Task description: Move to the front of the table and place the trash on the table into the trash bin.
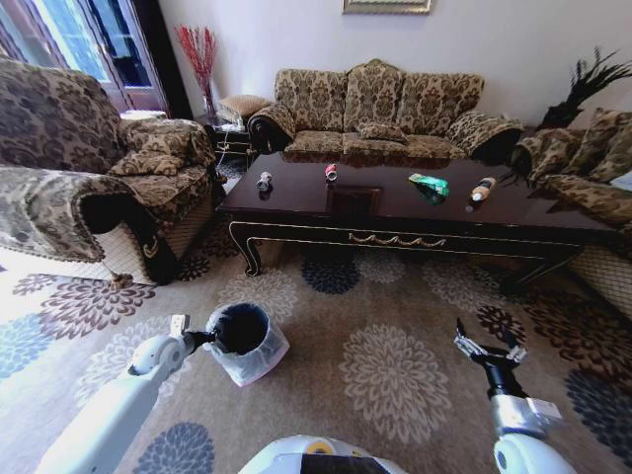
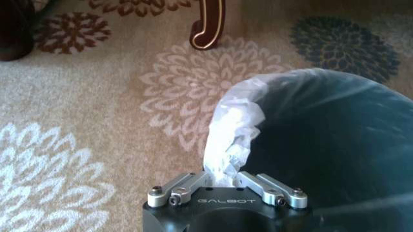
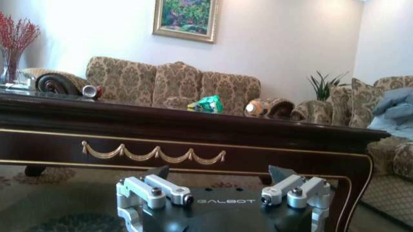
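Ahead, in the head view, the table (image 1: 415, 212) runs crosswise before the sofa (image 1: 380, 114), its long axis left to right. Four pieces of trash lie in a row along its top: a grey can (image 1: 264, 181) on its side at the left, a red-and-white can (image 1: 331, 172) also tipped over, a green snack wrapper (image 1: 429, 182) lying flat with its length across the table, and a tan bottle (image 1: 482, 189) on its side, slanted. On the patterned rug, the left gripper (image 1: 202, 339) holds the rim of the trash bin (image 1: 240, 330), whose mouth tilts toward the camera. The right gripper (image 1: 488, 350) is held level at about tabletop height, fingers spread wide, holding nothing.

From the left wrist view, the left gripper (image 2: 223, 182) pinches the white liner at the trash bin (image 2: 335, 140) rim; a curved table leg stands beyond.

From the right wrist view, the right gripper (image 3: 219, 173) faces the table (image 3: 181, 140) front, jaws wide apart.
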`<state>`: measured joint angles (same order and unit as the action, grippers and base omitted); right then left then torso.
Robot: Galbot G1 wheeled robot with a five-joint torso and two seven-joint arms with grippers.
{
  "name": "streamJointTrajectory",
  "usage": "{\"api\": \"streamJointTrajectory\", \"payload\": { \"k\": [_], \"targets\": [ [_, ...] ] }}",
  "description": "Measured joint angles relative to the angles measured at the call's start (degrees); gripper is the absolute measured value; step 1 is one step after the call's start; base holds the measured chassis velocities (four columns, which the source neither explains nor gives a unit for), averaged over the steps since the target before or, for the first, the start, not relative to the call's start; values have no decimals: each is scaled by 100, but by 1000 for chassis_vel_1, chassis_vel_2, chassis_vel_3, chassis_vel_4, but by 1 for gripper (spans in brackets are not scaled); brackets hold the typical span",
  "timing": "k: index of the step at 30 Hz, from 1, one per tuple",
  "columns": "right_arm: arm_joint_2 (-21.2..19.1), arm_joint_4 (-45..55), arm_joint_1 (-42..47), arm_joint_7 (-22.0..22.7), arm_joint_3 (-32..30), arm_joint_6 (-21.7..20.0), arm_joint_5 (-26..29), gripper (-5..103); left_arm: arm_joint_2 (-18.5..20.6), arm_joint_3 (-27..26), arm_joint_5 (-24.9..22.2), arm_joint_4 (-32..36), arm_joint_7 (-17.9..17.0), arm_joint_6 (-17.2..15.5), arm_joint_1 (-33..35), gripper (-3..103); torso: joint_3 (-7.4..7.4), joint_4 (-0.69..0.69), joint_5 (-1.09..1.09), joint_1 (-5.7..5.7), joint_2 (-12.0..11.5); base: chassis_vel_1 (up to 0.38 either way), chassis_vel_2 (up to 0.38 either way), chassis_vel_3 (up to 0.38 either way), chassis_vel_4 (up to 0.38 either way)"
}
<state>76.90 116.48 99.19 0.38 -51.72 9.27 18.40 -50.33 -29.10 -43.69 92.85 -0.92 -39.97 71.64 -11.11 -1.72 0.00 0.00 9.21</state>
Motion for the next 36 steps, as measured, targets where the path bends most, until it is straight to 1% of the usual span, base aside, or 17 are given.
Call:
{"api": "streamJointTrajectory", "payload": {
  "k": [1, 3, 5, 6, 8, 10, 12, 14, 15, 17, 19, 20, 22, 24, 27, 28, 36],
  "targets": [
    [0, 11, 5, 2, -1, -3, 10, 100, -15, -16, 0, 16, -12, 19, 18, 4, 0, 0, 0, 0, 0, 0, 0, 0, 0],
    [-1, 19, 10, 3, -2, -9, 21, 100, -23, -23, -1, 32, -9, 44, 33, 4, 0, -1, 0, 0, 0, 0, 0, 0, 0],
    [-6, 85, 24, 4, -5, -71, 61, 100, -49, -83, 62, 213, -79, 284, 167, 1, -1, -1, -4, 0, 0, 0, 0, 0, 0],
    [-6, 85, 24, 4, -5, -71, 61, 100, -49, -83, 62, 213, -79, 284, 167, 1, -1, -1, -4, 0, 0, 0, 0, 0, 0],
    [-18, 141, 12, 4, -13, -134, 74, 100, -49, -169, 93, 541, -147, 408, 268, 1, -1, -2, 3, 0, 0, 0, 0, 0, 0],
    [-20, 158, -5, 5, -14, -146, 74, 100, -49, -189, 90, 667, -188, 450, 298, 1, -1, 0, 2, 0, 0, 0, 0, 0, 0],
    [-18, 208, -48, 13, -8, -178, 72, 100, -53, -240, 75, 907, -287, 570, 355, 1, -1, 1, 0, 0, 0, 0, 0, 0, 0],
    [-12, 240, -59, 23, 1, -196, 71, 100, -60, -273, 73, 1006, -307, 635, 383, 1, -1, 0, 1, 0, 0, 0, 0, 0, 0],
    [-6, 293, -64, 33, 8, -225, 72, 100, -89, -357, 73, 1228, -326, 729, 438, 1, -1, -2, 1, 0, 0, 0, 0, 0, 0],
    [-6, 312, -64, 34, 8, -231, 71, 100, -103, -390, 74, 1321, -332, 758, 461, 1, -1, -2, 0, 0, 0, 0, 0, 0, 0],
    [-6, 364, -53, 35, 8, -241, 70, 100, -149, -462, 87, 1600, -359, 917, 547, 1, 0, -1, 2, 0, 1, 0, 0, 0, 0],
    [-6, 364, -53, 35, 8, -241, 70, 100, -149, -462, 87, 1600, -359, 917, 547, 1, 0, -1, 2, 0, 1, 0, 0, 0, 0],
    [-8, 424, -39, 38, 6, -252, 70, 100, -189, -498, 189, 1876, -434, 1165, 649, 1, -26, -1, 1, 2, 37, 0, 0, 0, 0],
    [-9, 441, -35, 38, 6, -254, 70, 100, -196, -507, 201, 1950, -458, 1191, 673, 1, -36, -2, 1, 4, 53, 0, 0, 0, 0],
    [-18, 514, -26, 38, 7, -274, 69, 100, -216, -538, 202, 2207, -523, 1215, 757, 1, -99, -2, 1, 34, 151, 0, 0, 0, 0],
    [-18, 514, -26, 38, 7, -274, 69, 100, -216, -538, 202, 2207, -523, 1215, 757, 1, -99, -2, 1, 34, 151, 0, 0, 0, 0],
    [-34, 596, -33, 39, 14, -305, 65, 100, -228, -596, 193, 2347, -548, 1199, 876, 1, -249, -2, 1, 95, 351, 0, 0, 0, 0]
  ]
}}
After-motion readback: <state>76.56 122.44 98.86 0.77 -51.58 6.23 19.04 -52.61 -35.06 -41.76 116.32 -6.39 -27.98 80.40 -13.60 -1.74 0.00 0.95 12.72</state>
